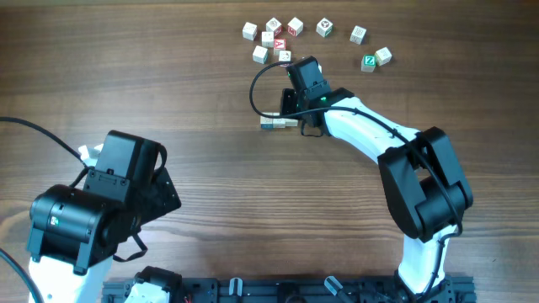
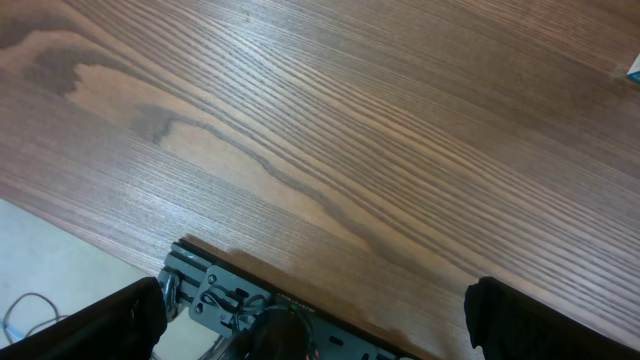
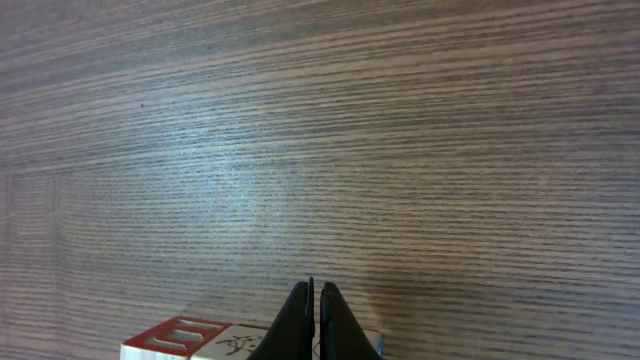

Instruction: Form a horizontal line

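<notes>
The horizontal line [image 1: 276, 124] is a short row of whitish cubes on the wood table, left of my right gripper [image 1: 300, 120]. In the right wrist view the row [image 3: 200, 342] lies at the bottom edge. It shows a red-marked face, a black-marked top and a bit of blue at the right. My right gripper [image 3: 315, 295] is shut and empty, its tips directly over the row and hiding part of it. My left gripper [image 2: 320, 315] is open and empty, over the near table edge, far from the cubes.
Several loose letter cubes [image 1: 274, 38] lie scattered at the back, among them a green-marked one [image 1: 369, 61] and a white one [image 1: 358, 34]. A black cable [image 1: 254, 91] loops left of the right wrist. The left arm [image 1: 109, 189] sits at the front left.
</notes>
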`<state>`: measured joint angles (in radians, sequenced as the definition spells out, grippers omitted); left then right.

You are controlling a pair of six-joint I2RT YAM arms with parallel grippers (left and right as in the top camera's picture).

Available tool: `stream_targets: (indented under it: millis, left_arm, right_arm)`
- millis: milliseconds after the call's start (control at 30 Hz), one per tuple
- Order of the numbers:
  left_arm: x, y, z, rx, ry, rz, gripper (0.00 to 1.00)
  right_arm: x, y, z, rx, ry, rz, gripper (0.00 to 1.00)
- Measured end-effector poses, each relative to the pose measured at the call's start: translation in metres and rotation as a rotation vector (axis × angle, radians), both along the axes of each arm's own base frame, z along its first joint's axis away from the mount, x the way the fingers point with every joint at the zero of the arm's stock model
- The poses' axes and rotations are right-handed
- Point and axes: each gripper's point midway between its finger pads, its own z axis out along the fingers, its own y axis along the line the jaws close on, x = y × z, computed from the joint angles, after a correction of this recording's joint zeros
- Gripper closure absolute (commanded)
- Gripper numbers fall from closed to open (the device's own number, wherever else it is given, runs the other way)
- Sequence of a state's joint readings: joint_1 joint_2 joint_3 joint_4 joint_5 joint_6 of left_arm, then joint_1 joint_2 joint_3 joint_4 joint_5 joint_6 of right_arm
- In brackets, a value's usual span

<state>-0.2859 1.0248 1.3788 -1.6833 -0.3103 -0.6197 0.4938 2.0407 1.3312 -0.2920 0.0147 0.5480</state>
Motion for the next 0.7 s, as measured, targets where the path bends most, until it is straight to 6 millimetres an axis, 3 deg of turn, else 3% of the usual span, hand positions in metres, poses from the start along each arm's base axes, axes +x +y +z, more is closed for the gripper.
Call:
stream_targets:
  millis: [700]
  left_arm:
    - [0.0000,0.0000,0.0000,0.000,0.000,0.000,0.00]
  right_arm:
    - [-0.0067,0.0029,-0.0035,0.014,0.034,0.018,0.95]
